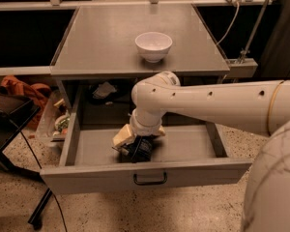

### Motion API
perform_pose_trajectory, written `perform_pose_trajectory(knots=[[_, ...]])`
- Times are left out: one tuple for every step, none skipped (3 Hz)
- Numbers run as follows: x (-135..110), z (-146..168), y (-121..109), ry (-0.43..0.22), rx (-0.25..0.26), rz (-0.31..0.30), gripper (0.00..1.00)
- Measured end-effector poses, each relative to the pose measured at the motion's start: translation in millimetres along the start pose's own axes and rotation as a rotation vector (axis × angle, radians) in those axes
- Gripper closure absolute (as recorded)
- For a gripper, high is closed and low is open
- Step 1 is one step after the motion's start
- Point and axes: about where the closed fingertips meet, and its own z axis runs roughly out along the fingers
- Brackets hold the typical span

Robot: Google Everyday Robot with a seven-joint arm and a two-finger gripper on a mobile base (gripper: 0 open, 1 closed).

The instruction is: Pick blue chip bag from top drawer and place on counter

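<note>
The top drawer (87, 175) is pulled open, and its dark bar handle (150, 179) faces me. The blue chip bag (144, 150) lies on the drawer floor left of centre, partly covered by my gripper. My gripper (131, 143) reaches down into the drawer from the right and sits right on top of the bag. The white arm hides only the top of the bag. The grey counter (116, 33) lies above the drawer.
A white bowl (153, 46) stands on the counter near its middle. A crumpled whitish paper scrap (105, 89) lies at the drawer's back left. A black stand (9, 117), orange cloth (24, 88) and clutter sit left of the cabinet.
</note>
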Motion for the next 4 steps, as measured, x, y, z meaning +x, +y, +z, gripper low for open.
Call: perform_pose_trajectory(knots=[[1.8,15.6,3.5,0.029,-0.028,0.006,0.03],[3.1,28.2,10.7,0.058,-0.049,-0.010,0.26],[2.4,24.2,11.1,0.060,-0.048,-0.010,0.50],[1.5,19.4,11.8,0.059,-0.048,-0.011,0.73]])
